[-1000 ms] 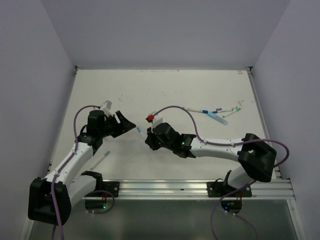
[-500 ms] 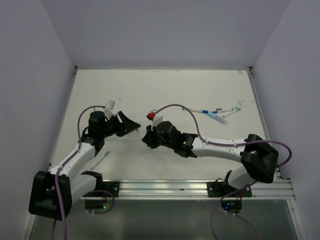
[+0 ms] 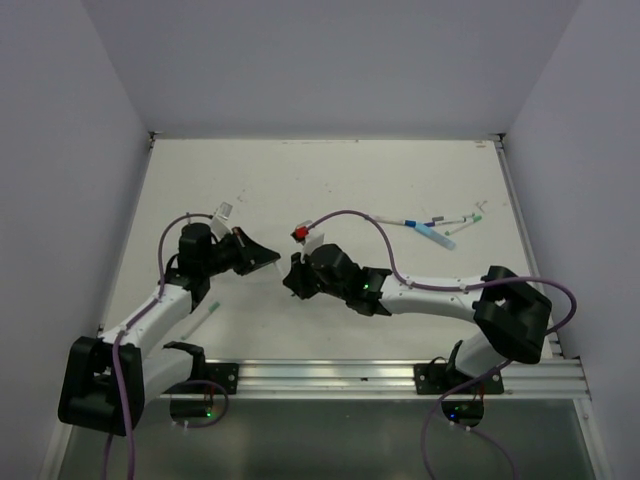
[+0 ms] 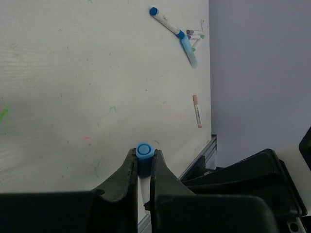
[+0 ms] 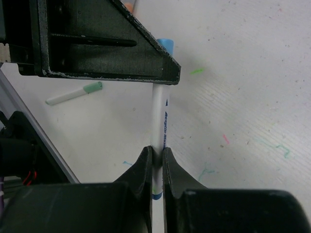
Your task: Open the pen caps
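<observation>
Left wrist: jaws newly shut on blue cap (image 4: 145, 150)

The blue cap sits pinched in the left gripper (image 4: 144, 159), which stood wide a moment ago. At its 3 o'clock, the right gripper (image 5: 156, 156) clamps the pen (image 5: 159, 114). Pulling apart looks ready.

The white table (image 3: 350, 170) (ink-flecked) bears a cluster of pens (image 3: 435, 225) far right and a green-tipped pen (image 5: 74, 94) near left.

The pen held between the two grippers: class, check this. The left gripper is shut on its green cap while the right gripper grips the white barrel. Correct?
Not quite. The cap is blue, not green; the left wrist view shows it. The rest stands: the left gripper is shut on it and the right gripper grips the white barrel.
</observation>
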You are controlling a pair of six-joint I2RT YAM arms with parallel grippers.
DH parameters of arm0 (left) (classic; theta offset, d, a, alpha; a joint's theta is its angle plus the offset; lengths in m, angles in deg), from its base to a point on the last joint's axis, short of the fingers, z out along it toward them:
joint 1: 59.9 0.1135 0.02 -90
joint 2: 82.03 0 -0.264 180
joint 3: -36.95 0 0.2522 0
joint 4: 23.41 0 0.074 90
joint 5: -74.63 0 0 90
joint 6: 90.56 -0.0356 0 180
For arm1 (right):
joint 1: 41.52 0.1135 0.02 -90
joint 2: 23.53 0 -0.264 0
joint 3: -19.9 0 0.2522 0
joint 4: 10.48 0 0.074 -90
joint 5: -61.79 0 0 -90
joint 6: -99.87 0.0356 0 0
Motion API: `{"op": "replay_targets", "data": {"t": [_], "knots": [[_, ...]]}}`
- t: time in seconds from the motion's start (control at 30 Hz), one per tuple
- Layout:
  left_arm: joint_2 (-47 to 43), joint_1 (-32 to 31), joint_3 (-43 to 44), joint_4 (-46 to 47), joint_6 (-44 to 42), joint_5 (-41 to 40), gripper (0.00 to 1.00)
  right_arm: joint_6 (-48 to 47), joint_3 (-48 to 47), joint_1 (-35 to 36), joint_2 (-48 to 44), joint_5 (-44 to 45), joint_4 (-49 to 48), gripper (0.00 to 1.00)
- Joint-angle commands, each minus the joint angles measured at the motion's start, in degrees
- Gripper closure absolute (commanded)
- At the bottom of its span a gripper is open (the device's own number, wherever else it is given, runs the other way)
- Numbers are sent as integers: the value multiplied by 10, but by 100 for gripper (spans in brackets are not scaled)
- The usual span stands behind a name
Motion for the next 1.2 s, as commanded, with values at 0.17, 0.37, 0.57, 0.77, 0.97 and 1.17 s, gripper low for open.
{"op": "replay_targets", "data": {"t": [0.17,0.37,0.57,0.77,0.97,1.17], "knots": [[7,0,1,5,-2,22,100,-14,-28,-3,14,3,-6,54],[0,0,4,6,5,33,100,-14,-66,-4,52,-13,-5,58],[0,0,19,-21,5,18,100,-35,-81,-6,68,9,11,100],[75,28,97,-60,53,-14,100,-50,-60,79,57,318,112,100],[147,53,157,-3,93,6,100,-37,-11,81,37,304,119,100],[127,56,191,-6,2,-2,100,7,67,-40,11,-66,-46,100]]}}
